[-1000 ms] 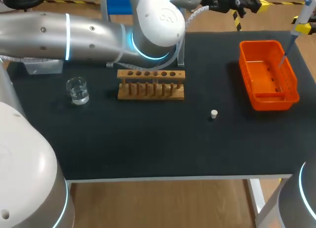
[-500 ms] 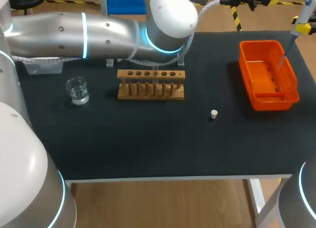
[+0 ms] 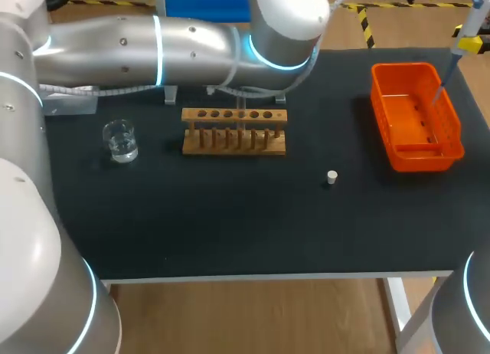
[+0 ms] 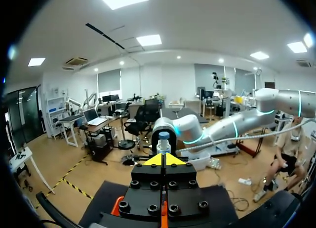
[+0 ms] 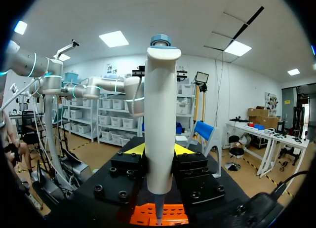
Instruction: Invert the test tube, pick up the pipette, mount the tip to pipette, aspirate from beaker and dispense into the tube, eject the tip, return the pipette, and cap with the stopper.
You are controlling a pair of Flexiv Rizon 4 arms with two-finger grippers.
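Note:
My right gripper point(image 5: 159, 150) is shut on the white pipette point(image 5: 160, 114), held upright at the table's far right. Its clear tip point(image 3: 439, 92) hangs over the orange bin point(image 3: 452, 128). My left arm point(image 3: 191, 40) stretches across the back of the table, and its hand runs off the head view's far edge. The left gripper point(image 4: 164, 160) is shut and holds nothing. The pipette's blue-capped top point(image 4: 163, 139) shows just ahead of its tips. On the table are the glass beaker point(image 3: 120, 140), the wooden tube rack point(image 3: 234, 129) and the small white stopper point(image 3: 331, 177). I cannot make out the test tube.
A blue chair point(image 3: 203, 3) stands at the back, partly behind my left arm. The orange bin point(image 5: 160, 215) lies under the pipette in the right wrist view.
My left arm has swung to the right along the back of the table, carrying its gripper towards the pipette and off the far edge. The right arm and pipette have not moved.

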